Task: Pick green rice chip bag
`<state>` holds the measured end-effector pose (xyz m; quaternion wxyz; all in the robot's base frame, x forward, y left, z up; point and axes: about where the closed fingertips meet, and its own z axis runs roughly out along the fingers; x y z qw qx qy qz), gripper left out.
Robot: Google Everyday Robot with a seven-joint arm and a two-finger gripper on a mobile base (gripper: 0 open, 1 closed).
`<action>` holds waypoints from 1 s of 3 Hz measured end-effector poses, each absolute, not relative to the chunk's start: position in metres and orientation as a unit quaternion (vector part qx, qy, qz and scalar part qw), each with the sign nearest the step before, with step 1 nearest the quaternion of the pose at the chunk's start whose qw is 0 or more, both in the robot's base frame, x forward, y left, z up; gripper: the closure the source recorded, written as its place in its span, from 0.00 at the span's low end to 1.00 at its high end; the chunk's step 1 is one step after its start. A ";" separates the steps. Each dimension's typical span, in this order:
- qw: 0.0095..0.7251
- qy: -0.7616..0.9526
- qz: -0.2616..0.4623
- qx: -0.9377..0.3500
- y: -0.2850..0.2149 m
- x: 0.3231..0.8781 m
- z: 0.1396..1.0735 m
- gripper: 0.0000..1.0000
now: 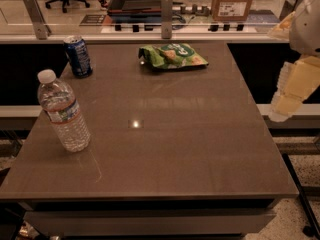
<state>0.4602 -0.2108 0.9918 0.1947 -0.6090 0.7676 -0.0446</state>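
Lying flat at the far side of the table (175, 149), a little right of centre: the bag (172, 56), bright green and crinkled, long side running left to right. It carries white lettering and an orange-tan chip picture. The letters cannot be read and no brand can be made out.

Camera view, other items:
- Can (78, 56): blue, upright, far left corner of the table, well apart from the bag. It has pale markings on its side, not legible.
- Bottle (63, 112): clear, white cap, standing at the left edge, nearer than the can. The label is a white band with a red stripe; the print is unreadable.
- Box (231, 1): cardboard, beyond the table at far right, with a white sticker whose text is too small to read.
- Rail posts (166, 14): metal uprights along the ledge behind the table.
- A small bright glare spot (134, 124) shows on the tabletop, left of centre.

Arm: it enters at the right edge of the view, off the table's right side. Its pale white and yellowish segments slope down and to the left. The gripper (289, 91) hangs beside the table's right edge, about level with mid-table, well apart from the bag and touching nothing. It is spread fully open.
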 end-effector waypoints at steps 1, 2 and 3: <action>0.226 0.741 -0.028 -0.632 -0.184 0.508 0.992 0.00; 0.250 0.712 -0.017 -0.656 -0.147 0.554 0.985 0.00; 0.285 0.689 -0.007 -0.666 -0.121 0.596 0.973 0.00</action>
